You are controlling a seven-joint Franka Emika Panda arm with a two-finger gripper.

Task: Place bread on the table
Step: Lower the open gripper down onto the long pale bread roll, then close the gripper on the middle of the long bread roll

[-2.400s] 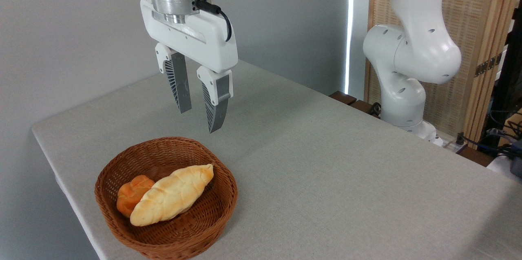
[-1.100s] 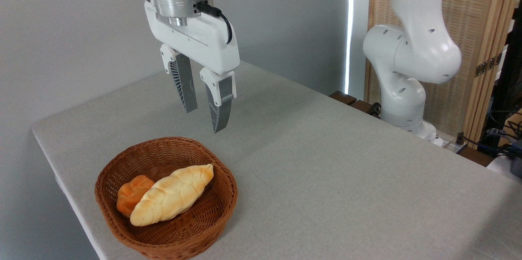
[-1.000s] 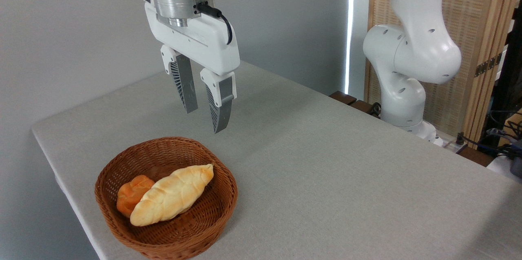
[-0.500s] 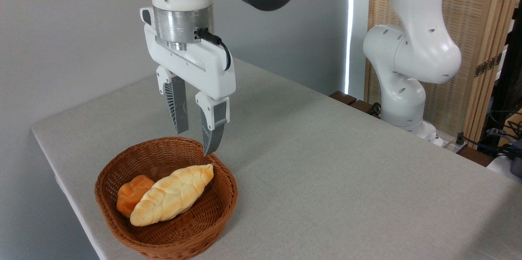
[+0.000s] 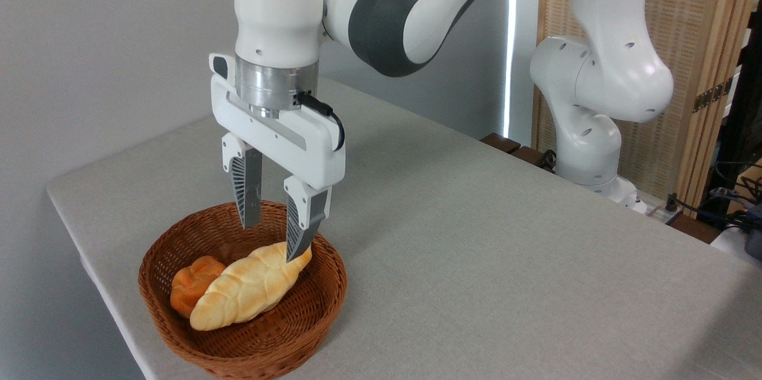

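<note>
**A:** Camera view from my end: the gripper (image 5: 271,243) hangs point-down over the wicker basket (image 5: 178,249), its jaws spread with a clear gap between them and nothing in that gap; I read it as parted, not gripping.

**B:** And the bread (image 5: 247,287)?

**A:** Lying in the basket, long axis running from the near-left rim up toward the far-right rim; its upper tapered end sits right under the nearer of the two fingertips (image 5: 293,256); that tip overlaps the loaf in the picture, but I cannot tell whether it is touching or just above. The other finger ends over the basket's far inner wall, behind the loaf.

**B:** Anything else in there?

**A:** A small orange bun (image 5: 191,282) tucked against the loaf's left side, touching it; both rest on the basket floor.

**B:** Where does the basket sit?

**A:** On the table (image 5: 506,249), near its front-left corner, close to the near edge; the grey top stretches away to the right and back; a second white arm (image 5: 595,130) stands beyond the far-right edge, well apart from the basket.
</note>
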